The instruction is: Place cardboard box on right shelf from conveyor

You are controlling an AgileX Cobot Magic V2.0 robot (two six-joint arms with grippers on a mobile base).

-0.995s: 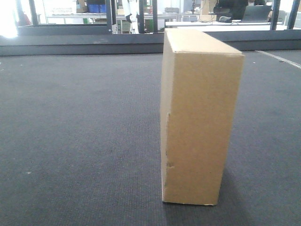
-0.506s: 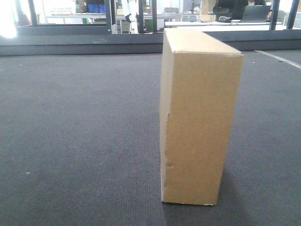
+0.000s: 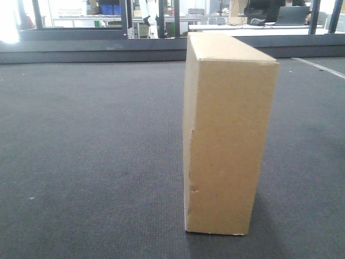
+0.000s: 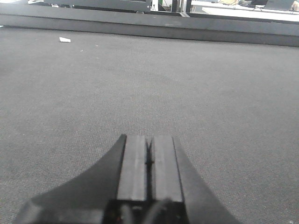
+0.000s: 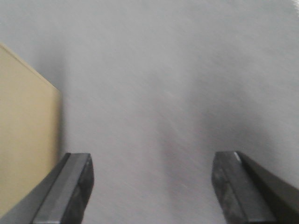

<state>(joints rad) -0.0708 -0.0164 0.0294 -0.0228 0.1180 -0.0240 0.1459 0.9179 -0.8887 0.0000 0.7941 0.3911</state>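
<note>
One cardboard box (image 3: 229, 135) on conveyor (image 3: 91, 151); left end effector (image 4: 149, 142) together, right end effector (image 5: 153, 161) apart.

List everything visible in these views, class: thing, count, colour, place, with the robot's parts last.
box: one, tan, standing upright on the belt, right of centre.
belt: one, dark grey, fills the foreground.
scrap: one, white, far left on the belt.
rail: one, dark, along the belt's far edge.
bins: blue, count unclear, far background.
left hand: one, black, shut, over bare belt.
right hand: one, black, open, box beside it.
</note>
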